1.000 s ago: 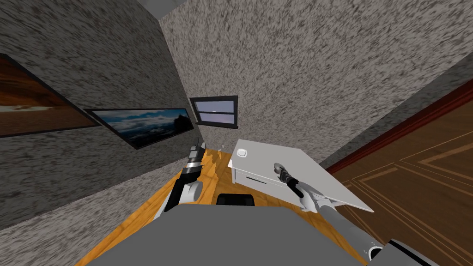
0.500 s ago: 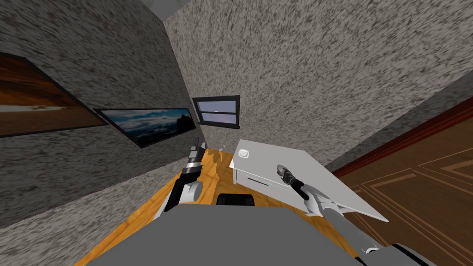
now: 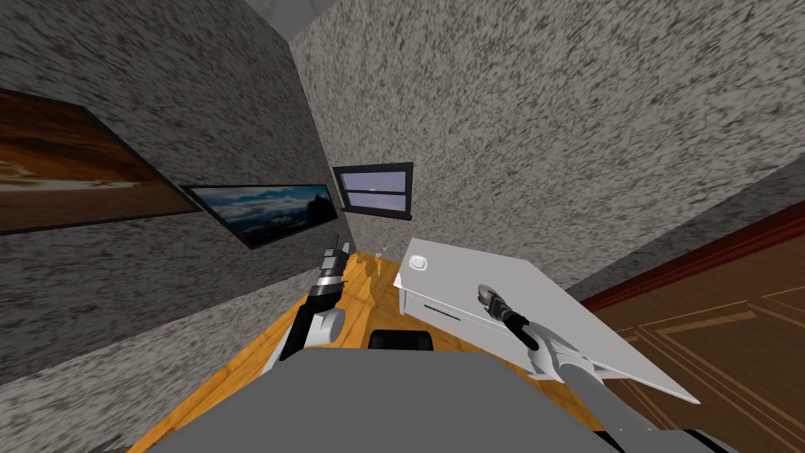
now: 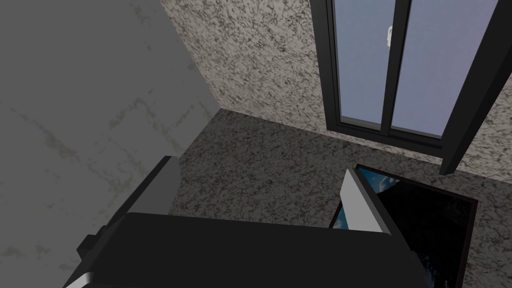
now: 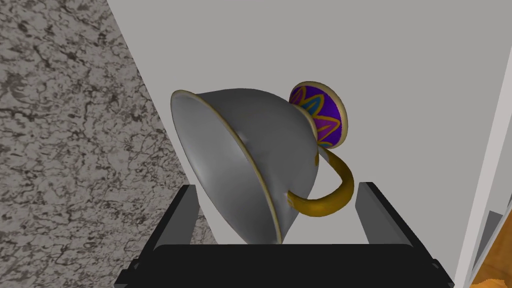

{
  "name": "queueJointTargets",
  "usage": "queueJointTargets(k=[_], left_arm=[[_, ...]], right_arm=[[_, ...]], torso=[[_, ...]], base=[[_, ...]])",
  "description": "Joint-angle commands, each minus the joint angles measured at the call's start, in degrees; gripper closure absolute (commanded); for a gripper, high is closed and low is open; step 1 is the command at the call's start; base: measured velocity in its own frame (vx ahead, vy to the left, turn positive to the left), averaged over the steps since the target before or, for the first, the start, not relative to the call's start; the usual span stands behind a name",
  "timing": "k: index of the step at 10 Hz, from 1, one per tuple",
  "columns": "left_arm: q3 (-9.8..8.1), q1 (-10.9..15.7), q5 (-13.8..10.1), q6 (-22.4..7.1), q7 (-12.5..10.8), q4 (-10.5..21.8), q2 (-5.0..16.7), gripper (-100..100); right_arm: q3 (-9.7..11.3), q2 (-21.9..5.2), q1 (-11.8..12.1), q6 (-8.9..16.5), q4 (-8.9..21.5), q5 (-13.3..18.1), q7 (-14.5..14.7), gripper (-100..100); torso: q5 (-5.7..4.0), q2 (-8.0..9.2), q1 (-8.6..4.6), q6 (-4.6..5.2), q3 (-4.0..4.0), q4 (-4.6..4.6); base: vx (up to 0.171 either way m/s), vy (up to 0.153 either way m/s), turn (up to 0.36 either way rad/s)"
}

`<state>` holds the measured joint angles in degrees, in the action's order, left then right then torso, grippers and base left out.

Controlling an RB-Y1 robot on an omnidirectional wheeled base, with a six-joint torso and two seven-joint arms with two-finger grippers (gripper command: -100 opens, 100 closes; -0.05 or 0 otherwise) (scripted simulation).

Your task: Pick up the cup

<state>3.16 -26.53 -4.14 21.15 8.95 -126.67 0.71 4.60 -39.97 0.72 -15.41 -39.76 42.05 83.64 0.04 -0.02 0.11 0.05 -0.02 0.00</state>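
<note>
The cup is grey with a gold rim, a gold handle and a purple patterned foot. It stands on the table between the fingers of my right gripper, which is still open, one finger at the rim and the other at the handle. In the head view that gripper is open around the cup on the white table, near its middle. My left gripper is raised at the left near the wall corner, and its fingers stand open around nothing.
A small white dish-like thing lies on the table's far corner. The table has a drawer front facing me. Speckled walls close in on the left and behind, with a window and framed pictures. The floor is orange wood.
The whole head view has swung, so the table and walls sit a little further right. My right gripper stays open around the cup on the table. The left arm is still.
</note>
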Motion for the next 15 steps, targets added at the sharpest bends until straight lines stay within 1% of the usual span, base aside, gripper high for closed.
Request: queueJointTargets(k=[1, 2, 3, 4, 5, 6, 7, 8, 12, 13, 14, 15], left_arm=[[0.00, 0.0, 0.0, 0.0, 0.0, 0.0, 0.0, 0], [0.00, 0.0, 0.0, 0.0, 0.0, 0.0, 0.0, 0], [0.00, 0.0, 0.0, 0.0, 0.0, 0.0, 0.0, 0], [0.00, 0.0, 0.0, 0.0, 0.0, 0.0, 0.0, 0], [0.00, 0.0, 0.0, 0.0, 0.0, 0.0, 0.0, 0], [0.00, 0.0, 0.0, 0.0, 0.0, 0.0, 0.0, 0], [0.00, 0.0, 0.0, 0.0, 0.0, 0.0, 0.0, 0], [0.00, 0.0, 0.0, 0.0, 0.0, 0.0, 0.0, 0], [0.00, 0.0, 0.0, 0.0, 0.0, 0.0, 0.0, 0], [0.00, 0.0, 0.0, 0.0, 0.0, 0.0, 0.0, 0], [0.00, 0.0, 0.0, 0.0, 0.0, 0.0, 0.0, 0], [-0.01, 0.0, 0.0, 0.0, 0.0, 0.0, 0.0, 0]], right_arm=[[-2.9, 1.0, 0.0, -2.6, 2.7, 1.3, 1.7, -100], [-4.0, 1.0, 0.0, -2.6, 2.7, 1.3, 1.7, -100], [-6.3, 1.7, 0.2, -4.6, 4.9, 2.4, 2.7, -100], [-6.8, 1.7, 0.2, -4.6, 4.9, 2.4, 2.7, -100], [-9.0, 2.3, 0.3, -6.6, 6.8, 3.5, 3.8, -100], [-9.6, 2.3, 0.3, -6.6, 7.0, 3.5, 3.8, -100], [-9.0, 2.2, 0.3, -6.3, 6.6, 3.3, 3.6, -100], [-9.1, 2.3, 0.3, -6.5, 6.7, 3.3, 3.7, 100], [-9.1, 2.3, 0.4, -6.4, 6.7, 3.3, 3.6, 100], [-9.1, 2.3, 0.4, -6.4, 6.7, 3.3, 3.6, 0], [-6.8, 1.7, 0.2, -4.6, 4.9, 2.4, 2.7, 100], [-5.0, 1.0, 0.0, -2.9, 2.7, 1.3, 1.7, 100]], torso=[[0.00, 0.00, 0.00, 0.00, 0.00, 0.00], [-0.01, -0.01, 0.00, 0.00, -0.01, -0.01], [0.00, 0.01, -0.03, 0.01, 0.01, 0.00], [-0.01, 0.02, -0.02, 0.00, 0.01, 0.00], [-0.01, 0.04, -0.04, 0.01, 0.02, 0.00], [-0.01, 0.02, -0.01, 0.00, 0.01, 0.00], [0.00, 0.03, -0.02, 0.01, 0.02, 0.00], [-0.01, 0.06, -0.06, 0.01, 0.03, 0.01], [-0.02, 0.14, -0.12, -0.04, 0.10, 0.06], [-0.02, 0.13, -0.14, -0.05, 0.10, 0.07], [-0.02, 0.12, -0.15, -0.06, 0.10, 0.07], [0.01, 0.17, -0.20, -0.03, 0.13, 0.10]], base=[[0.028, 0.025, 0.083], [0.020, 0.018, 0.031], [0.019, 0.019, 0.074], [0.015, 0.016, 0.033], [0.019, 0.024, 0.067], [0.018, 0.021, 0.036], [0.007, 0.007, -0.001], [0.000, 0.000, 0.000], [0.000, 0.000, 0.000], [0.000, 0.000, 0.000], [-0.014, -0.017, -0.071], [-0.035, -0.035, -0.116]])
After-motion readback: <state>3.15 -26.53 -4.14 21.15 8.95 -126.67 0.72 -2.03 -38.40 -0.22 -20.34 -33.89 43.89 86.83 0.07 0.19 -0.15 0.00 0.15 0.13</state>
